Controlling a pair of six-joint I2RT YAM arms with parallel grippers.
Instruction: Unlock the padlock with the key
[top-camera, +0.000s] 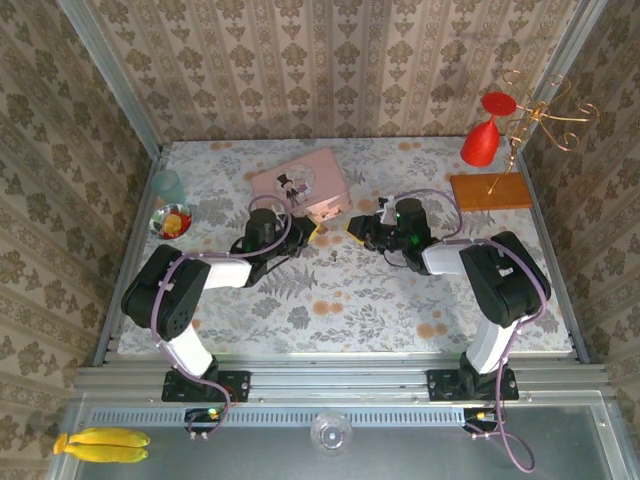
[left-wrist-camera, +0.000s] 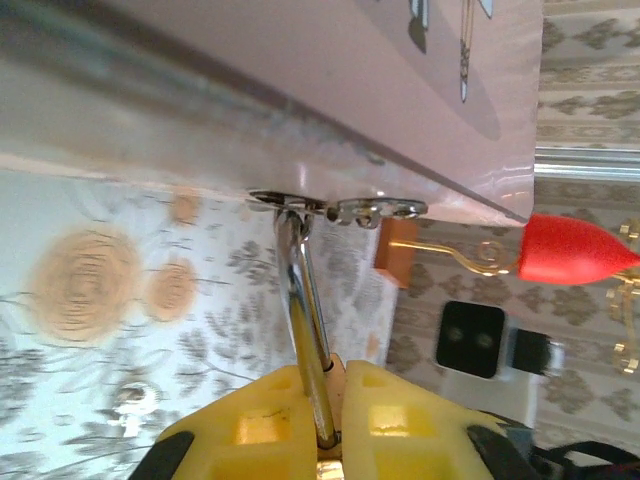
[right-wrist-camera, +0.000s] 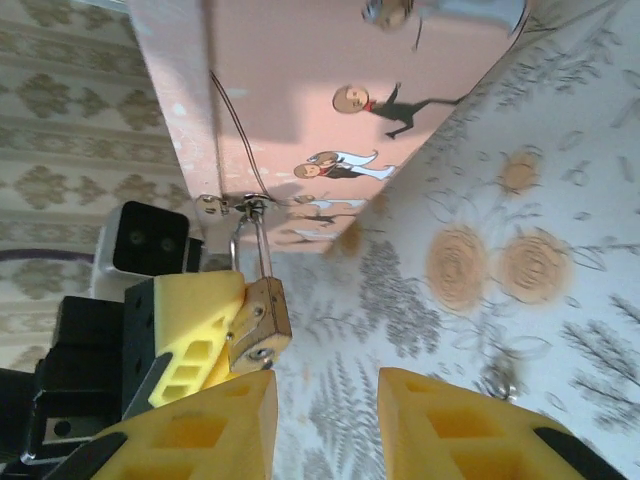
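Observation:
The brass padlock (right-wrist-camera: 262, 318) hangs by its thin silvery shackle (left-wrist-camera: 303, 290) from the hasp (left-wrist-camera: 340, 208) on the pink picture tin (top-camera: 300, 185). My left gripper (left-wrist-camera: 335, 378) is shut on the padlock, its yellow fingers (right-wrist-camera: 190, 320) pinching the body from the side. Just below and right of the lock, my right gripper (right-wrist-camera: 325, 420) stands open with nothing between its fingers. A small silvery thing, probably the key (right-wrist-camera: 500, 383), lies on the floral tablecloth in front and a little left of that gripper, and appears as a speck (top-camera: 333, 258) between both grippers (top-camera: 308, 232) (top-camera: 352, 228).
A red wine glass (top-camera: 483, 140) hangs on a gold wire rack (top-camera: 545, 115) with an orange wooden base (top-camera: 490, 190) at the back right. A small bowl (top-camera: 171, 221) and a teal cup (top-camera: 167, 185) sit at the left edge.

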